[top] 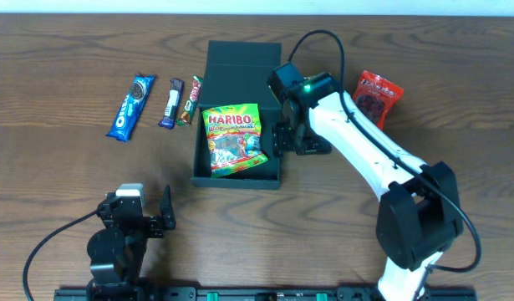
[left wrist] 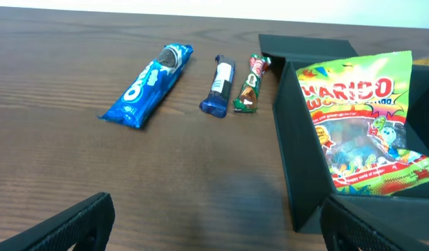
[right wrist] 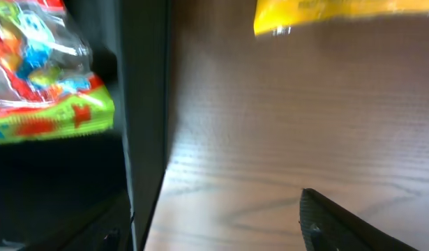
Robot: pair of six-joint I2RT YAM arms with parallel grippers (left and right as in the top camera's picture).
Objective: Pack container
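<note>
- Packing looks partway through: a Haribo bag (top: 233,138) already lies inside the container (top: 236,180), which sits mid-table with its lid (top: 242,60) hinged back.
- Loose snacks remain – an Oreo packet (top: 129,107), a dark blue bar (top: 171,103) and a green bar (top: 190,100) left of the box, and a red and a yellow packet (top: 376,96) to its right.
- The right gripper (top: 292,138) hangs just beside the container's right wall, jaws parted, nothing between them.
- The left gripper (top: 148,216) rests near the table's front, well apart from the box, jaws wide and empty.
- Next, probably: fetch another snack – the yellow packet is nearest the right arm, which must first rise clear of the wall.
</note>
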